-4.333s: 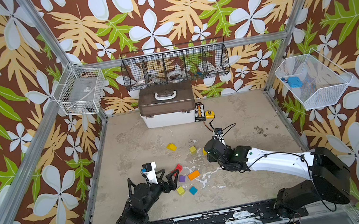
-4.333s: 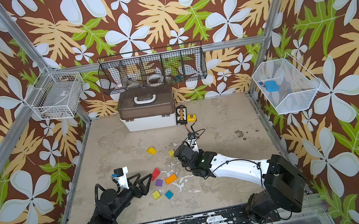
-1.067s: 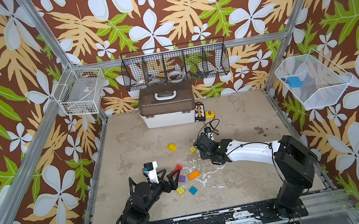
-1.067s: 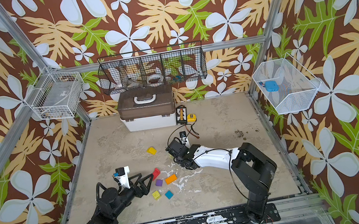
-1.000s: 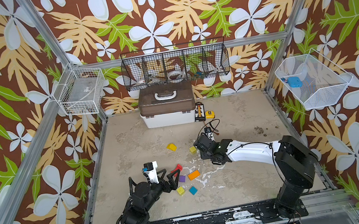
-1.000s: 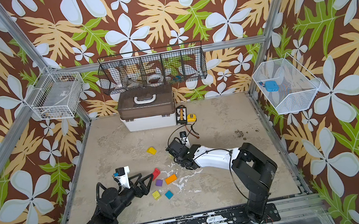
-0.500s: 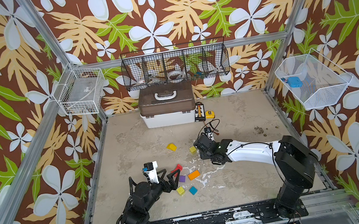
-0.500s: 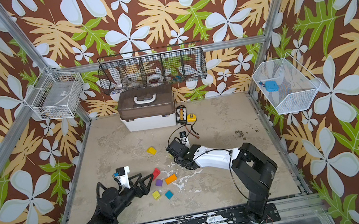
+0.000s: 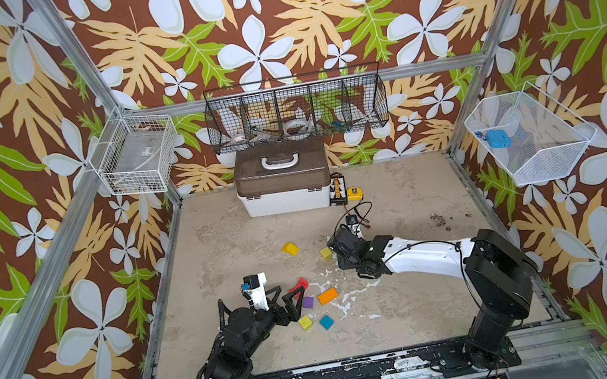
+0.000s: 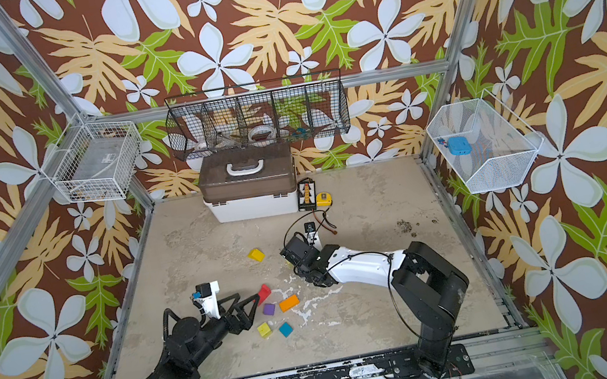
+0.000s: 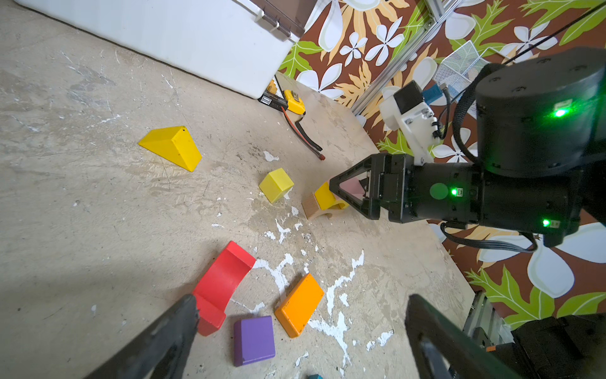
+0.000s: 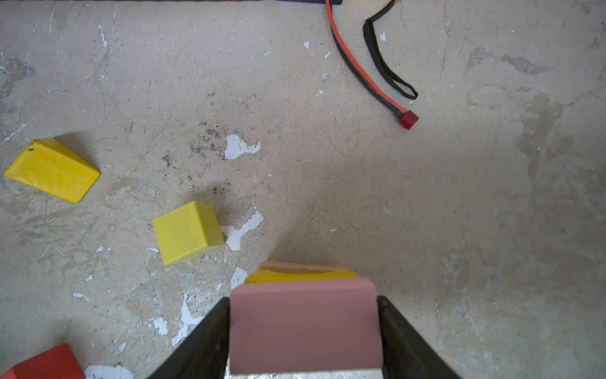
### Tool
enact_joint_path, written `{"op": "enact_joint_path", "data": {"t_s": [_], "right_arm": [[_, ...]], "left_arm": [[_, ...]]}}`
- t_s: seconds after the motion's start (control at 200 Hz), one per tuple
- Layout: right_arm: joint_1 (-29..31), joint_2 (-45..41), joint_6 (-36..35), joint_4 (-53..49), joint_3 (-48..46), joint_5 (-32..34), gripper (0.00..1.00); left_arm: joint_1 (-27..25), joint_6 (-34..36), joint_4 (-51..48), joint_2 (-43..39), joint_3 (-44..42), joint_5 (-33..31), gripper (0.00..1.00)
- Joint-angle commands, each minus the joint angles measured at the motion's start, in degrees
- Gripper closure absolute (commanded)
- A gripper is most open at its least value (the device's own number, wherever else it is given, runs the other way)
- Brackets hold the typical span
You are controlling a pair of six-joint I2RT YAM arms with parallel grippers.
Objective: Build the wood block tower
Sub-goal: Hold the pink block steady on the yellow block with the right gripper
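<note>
Grip: right hand (image 12: pixel 303 305) closed on pink block (image 12: pixel 305 334) atop yellow block (image 12: pixel 295 276) | left hand (image 11: pixel 300 306) wide open beside red arch (image 11: pixel 223 282)

On the counter (image 9: pixel 419 305), the box (image 9: pixel 285 198) sits at 12 o'clock, with the tape measure (image 9: pixel 354 193) at its 3. The wedge (image 9: pixel 290 248) lies near centre and the cube (image 9: pixel 326 253) at its 4. At the cube's 3 is a stack (image 11: pixel 319 203), with the right tool's (image 12: pixel 303 302) block (image 12: pixel 305 331) above it. The arch (image 9: pixel 300 284) lies at the cube's 8.

Pink block (image 12: pixel 305 328) hides most of yellow block (image 12: pixel 300 276) beneath — red arch (image 12: pixel 42 362) cut off.
</note>
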Motion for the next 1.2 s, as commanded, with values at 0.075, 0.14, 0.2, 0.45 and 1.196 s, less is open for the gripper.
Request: {"op": "enact_joint_path", "data": {"t_s": [0.075, 0.14, 0.2, 0.45, 1.196], "right_arm": [[-0.11, -0.21, 0.41, -0.09, 0.40, 0.63, 0.30], [-0.11, -0.13, 0.50, 0.03, 0.41, 0.72, 0.29], [-0.09, -0.04, 0.57, -0.02, 0.50, 0.89, 0.29], [-0.51, 0.97, 0.72, 0.09, 0.85, 0.98, 0.29], [-0.61, 1.48, 1.73, 0.07, 1.42, 1.22, 0.30]], "left_arm": [[-0.09, -0.17, 1.84, 0.01, 0.29, 0.18, 0.00], [-0.09, -0.17, 1.92, 0.01, 0.27, 0.18, 0.00], [-0.09, -0.17, 1.88, 0.01, 0.28, 0.18, 0.00], [-0.09, -0.15, 1.88, -0.03, 0.25, 0.28, 0.00], [-0.09, -0.17, 2.06, 0.10, 0.29, 0.39, 0.00]]}}
